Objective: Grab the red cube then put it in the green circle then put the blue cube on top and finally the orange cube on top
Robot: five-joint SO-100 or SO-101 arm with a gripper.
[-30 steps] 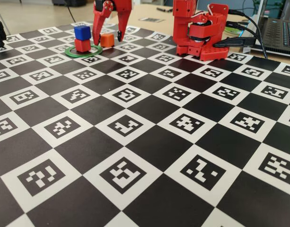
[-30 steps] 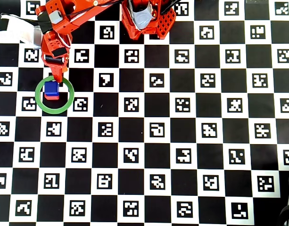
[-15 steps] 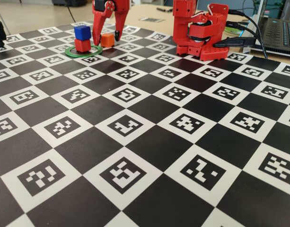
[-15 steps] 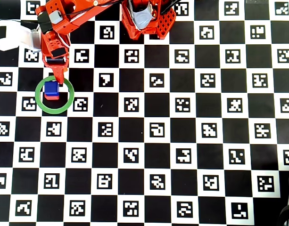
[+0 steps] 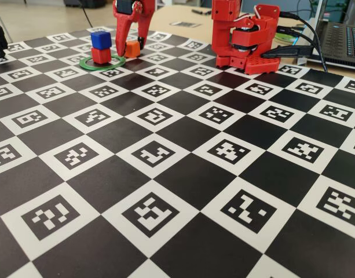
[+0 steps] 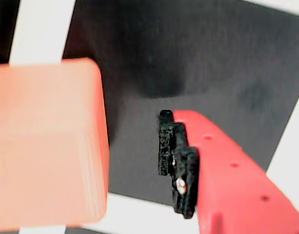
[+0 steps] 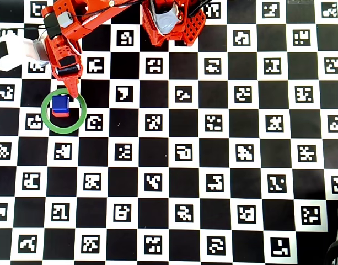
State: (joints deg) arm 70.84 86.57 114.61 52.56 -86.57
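Fingers (image 5: 129, 47) straddle upright orange cube (image 5: 132, 48), apart.

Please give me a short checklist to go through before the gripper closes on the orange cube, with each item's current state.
1. Red cube inside the green circle: ok.
2. Blue cube stacked on the red cube: ok, sits squarely in the fixed view.
3. Orange cube between the fingers of the gripper: ok; the fixed view shows them straddling it.
4. Gripper open wide enough: ok; the wrist view shows a gap between the cube and the black pad.
5. Clearance from the stack: cannot tell; one finger stands close beside it.
6. Cube resting flat on the board: cannot tell.
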